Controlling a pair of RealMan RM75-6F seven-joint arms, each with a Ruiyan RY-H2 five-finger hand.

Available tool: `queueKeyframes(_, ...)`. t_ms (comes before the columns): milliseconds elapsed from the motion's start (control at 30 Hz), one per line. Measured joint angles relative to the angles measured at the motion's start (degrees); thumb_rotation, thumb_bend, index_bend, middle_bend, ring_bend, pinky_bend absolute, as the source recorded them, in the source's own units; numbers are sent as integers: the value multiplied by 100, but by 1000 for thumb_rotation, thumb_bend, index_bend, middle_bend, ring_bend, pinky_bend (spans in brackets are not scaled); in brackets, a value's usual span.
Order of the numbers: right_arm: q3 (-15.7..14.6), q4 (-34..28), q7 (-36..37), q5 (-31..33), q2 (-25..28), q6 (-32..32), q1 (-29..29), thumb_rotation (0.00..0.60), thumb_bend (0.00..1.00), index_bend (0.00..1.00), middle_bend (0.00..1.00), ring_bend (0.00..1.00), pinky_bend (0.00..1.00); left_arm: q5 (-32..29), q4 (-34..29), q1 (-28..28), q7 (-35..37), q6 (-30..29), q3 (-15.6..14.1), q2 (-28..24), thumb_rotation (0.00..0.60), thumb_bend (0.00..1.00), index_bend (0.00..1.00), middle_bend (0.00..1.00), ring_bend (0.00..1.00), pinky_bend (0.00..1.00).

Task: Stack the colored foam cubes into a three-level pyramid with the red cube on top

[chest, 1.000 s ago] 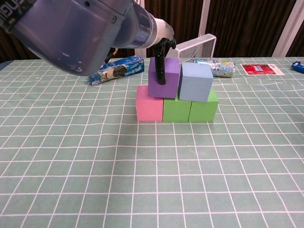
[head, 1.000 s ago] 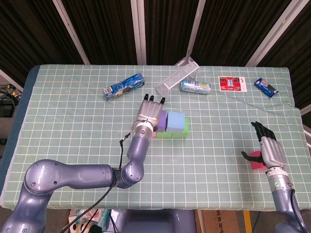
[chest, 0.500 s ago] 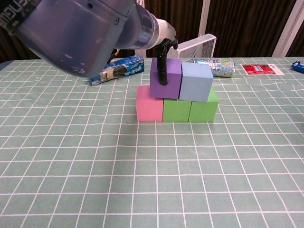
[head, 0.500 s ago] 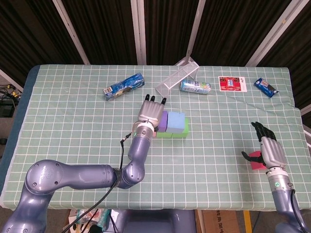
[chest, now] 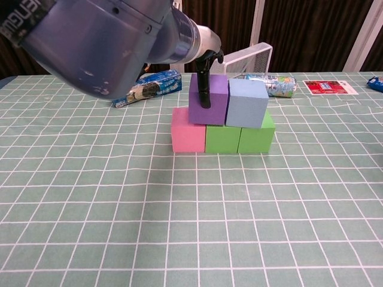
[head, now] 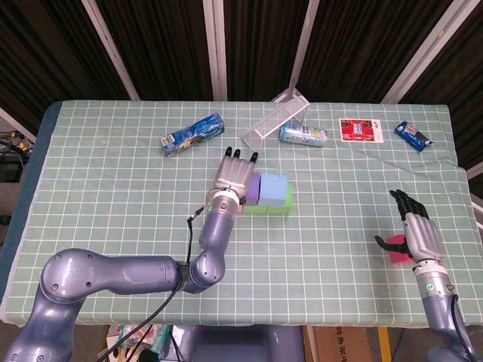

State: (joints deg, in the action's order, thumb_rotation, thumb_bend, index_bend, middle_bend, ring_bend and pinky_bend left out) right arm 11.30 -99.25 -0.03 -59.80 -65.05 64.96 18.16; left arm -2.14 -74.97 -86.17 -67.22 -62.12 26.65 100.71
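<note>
Green checked cloth [head: 113, 196] covers the table under dark slatted walls. From my head view, my left hand [head: 235, 175] lies over the purple cube [chest: 209, 107], hiding a little of the stack. My chest view shows the whole stack: a pink cube [chest: 188, 130] and two green cubes [chest: 222, 138] in a row, with the purple and the light blue cube [chest: 246, 103] set on them, matte, square-edged foam. One dark finger [chest: 204, 89] runs down the purple cube's near face; my grip on it I cannot tell. Only the head view shows my right hand [head: 419, 233], at the near right edge, holding the red cube [head: 397, 249], well apart from the stack.
</note>
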Motion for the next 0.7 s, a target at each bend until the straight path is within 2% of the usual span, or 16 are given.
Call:
queueKeyframes(367,-11,6,-4,-6,-3,-1,-6,600,262,0,0,0,0,-23,-9,18,-59,-4,1,-12,600,243,0,379,89,35)
queueKeyframes(700,-16,13,-2,-14,-7,-4,-9,600,261,0,0,0,0,-11,-10,36,-85,8,-9,-24,600,196,0,342,81,35)
